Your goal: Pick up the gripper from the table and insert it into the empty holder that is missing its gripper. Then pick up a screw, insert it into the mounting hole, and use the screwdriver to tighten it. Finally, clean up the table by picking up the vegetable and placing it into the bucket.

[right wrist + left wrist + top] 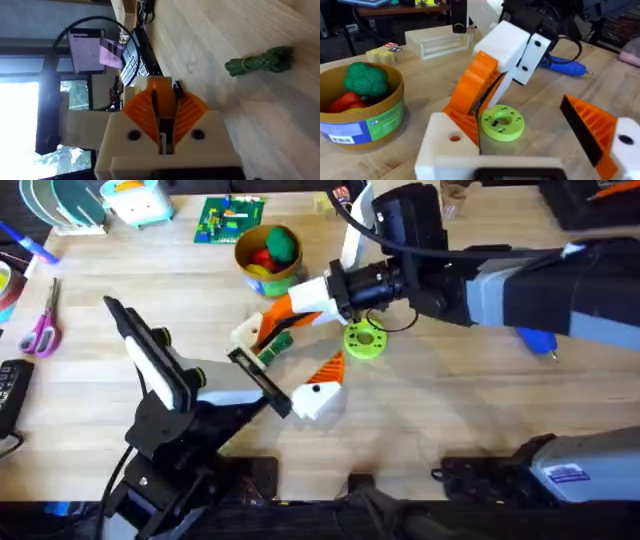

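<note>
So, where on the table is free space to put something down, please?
Bare wood lies to the right of the lime-green disc, up to the screwdriver, and between the scissors and the left arm. It is crowded around the bucket, vegetable and right gripper.

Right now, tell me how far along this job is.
Done: I cannot confirm the insert or screw steps. In hand: the right gripper is shut, near the vegetable; the left gripper is open, low beside the lime disc. Left: the vegetable lies on the table, not in the bucket; the screwdriver lies untouched.
</note>
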Robot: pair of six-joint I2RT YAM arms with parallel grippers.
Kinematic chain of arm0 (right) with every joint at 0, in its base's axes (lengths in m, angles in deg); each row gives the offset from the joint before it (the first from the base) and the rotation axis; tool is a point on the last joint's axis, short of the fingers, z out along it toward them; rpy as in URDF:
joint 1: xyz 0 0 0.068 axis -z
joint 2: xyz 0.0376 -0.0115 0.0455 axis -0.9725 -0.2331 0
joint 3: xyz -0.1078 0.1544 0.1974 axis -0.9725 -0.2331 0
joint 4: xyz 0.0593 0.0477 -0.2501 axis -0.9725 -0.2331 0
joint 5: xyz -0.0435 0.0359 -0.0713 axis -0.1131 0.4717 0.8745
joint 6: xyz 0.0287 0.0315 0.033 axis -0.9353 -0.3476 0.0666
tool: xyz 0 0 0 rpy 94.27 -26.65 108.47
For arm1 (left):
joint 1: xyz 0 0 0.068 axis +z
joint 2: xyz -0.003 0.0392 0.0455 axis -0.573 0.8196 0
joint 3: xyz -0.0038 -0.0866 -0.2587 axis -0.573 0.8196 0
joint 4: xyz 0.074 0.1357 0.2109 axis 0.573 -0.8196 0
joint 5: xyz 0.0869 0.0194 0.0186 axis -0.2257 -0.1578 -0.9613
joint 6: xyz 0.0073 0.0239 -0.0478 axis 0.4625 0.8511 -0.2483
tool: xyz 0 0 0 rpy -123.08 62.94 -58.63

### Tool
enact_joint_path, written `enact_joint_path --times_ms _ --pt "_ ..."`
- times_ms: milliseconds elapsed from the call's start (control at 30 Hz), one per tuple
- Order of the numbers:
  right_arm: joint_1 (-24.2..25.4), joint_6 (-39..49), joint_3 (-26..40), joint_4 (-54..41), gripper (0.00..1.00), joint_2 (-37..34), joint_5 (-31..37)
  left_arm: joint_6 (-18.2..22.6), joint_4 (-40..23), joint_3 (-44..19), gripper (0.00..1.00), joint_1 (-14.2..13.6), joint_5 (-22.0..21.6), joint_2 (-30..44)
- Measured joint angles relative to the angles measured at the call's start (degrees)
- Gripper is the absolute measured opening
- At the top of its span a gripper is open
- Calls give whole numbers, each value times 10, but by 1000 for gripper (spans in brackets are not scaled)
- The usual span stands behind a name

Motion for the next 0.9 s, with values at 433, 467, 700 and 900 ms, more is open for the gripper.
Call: enact_joint_path --times_ms 433,467,700,900 --pt "6 1 0 -3 500 -3 -4 11 3 0 993 -6 42 0" --pt "7 1 0 -4 521 -3 -6 12 3 0 993 -6 43 0" --pt "16 1 -1 -6 619 -7 -19 20 4 0 993 -6 53 0" --pt "23 1 -1 -2 628 -8 -23 20 5 0 994 -13 87 0"
